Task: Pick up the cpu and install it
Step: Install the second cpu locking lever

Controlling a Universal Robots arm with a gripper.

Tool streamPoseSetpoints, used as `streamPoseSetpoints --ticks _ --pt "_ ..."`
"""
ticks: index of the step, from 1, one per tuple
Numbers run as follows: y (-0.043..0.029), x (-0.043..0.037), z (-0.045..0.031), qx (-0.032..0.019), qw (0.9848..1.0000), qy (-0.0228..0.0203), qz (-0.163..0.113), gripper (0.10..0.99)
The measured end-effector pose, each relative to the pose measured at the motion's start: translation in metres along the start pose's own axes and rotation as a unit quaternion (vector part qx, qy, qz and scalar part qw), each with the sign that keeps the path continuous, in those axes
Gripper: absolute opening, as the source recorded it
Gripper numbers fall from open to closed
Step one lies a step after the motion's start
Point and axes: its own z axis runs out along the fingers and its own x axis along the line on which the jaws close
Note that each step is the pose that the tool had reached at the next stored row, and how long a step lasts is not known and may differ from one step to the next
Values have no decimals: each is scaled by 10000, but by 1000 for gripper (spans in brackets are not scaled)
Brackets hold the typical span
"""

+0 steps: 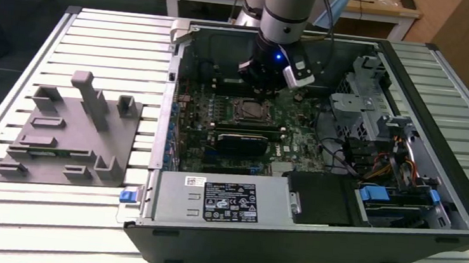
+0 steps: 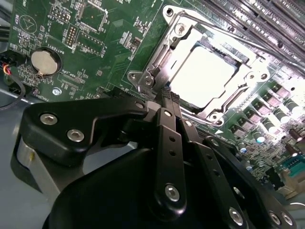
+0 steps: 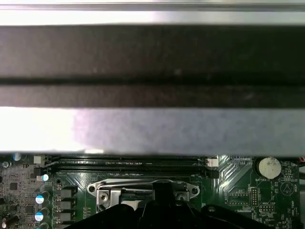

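Note:
In the second wrist view the cpu (image 2: 202, 76) lies flat inside the metal socket frame (image 2: 157, 57) on the green motherboard, its top glaring bright under the light. My gripper (image 2: 167, 93) hovers at the frame's edge beside the chip, its black fingers closed together with nothing between them. In the exterior view the gripper (image 1: 261, 90) hangs inside the open computer case, just above the far side of the socket (image 1: 251, 111). In the first wrist view the socket frame (image 3: 109, 188) shows behind the black gripper (image 3: 162, 200).
The grey plastic tray (image 1: 72, 143) with upright blocks sits on the slatted table at the exterior view's left. Inside the case are a power supply (image 1: 228, 198), a drive cage (image 1: 364, 104) and cables. A coin battery (image 2: 45, 62) and memory slots (image 3: 128, 164) flank the socket.

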Motion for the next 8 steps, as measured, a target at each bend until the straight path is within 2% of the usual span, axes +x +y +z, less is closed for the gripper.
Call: streamPoseSetpoints --ticks 4,8 --pt "-11 1 -9 1 10000 0 1 106" --pt "0 2 -164 0 10000 0 0 106"
